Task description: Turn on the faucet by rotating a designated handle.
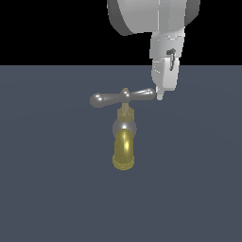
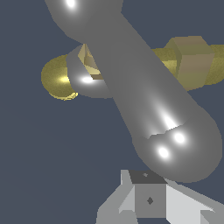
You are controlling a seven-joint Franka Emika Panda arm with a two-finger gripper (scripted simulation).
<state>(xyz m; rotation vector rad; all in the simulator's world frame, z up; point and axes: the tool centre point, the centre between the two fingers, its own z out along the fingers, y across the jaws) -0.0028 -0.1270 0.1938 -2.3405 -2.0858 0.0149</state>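
Gripper at the handle's end, about to push it round.

The faucet (image 1: 124, 137) sits mid-frame in the exterior view; its handle (image 1: 123, 97) lies level, with the gripper (image 1: 159, 96) touching its right bulb. Whether the fingers are open or closed, I cannot tell. Next, probably a steady sideways sweep without slipping off the bulb.

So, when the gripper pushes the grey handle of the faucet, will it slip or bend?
The handle looks like glossy, rigid metal, so it probably will not bend. The gripper sits at its rounded end bulb, where a finger may well slide off. It likely pivots about the brass stem.
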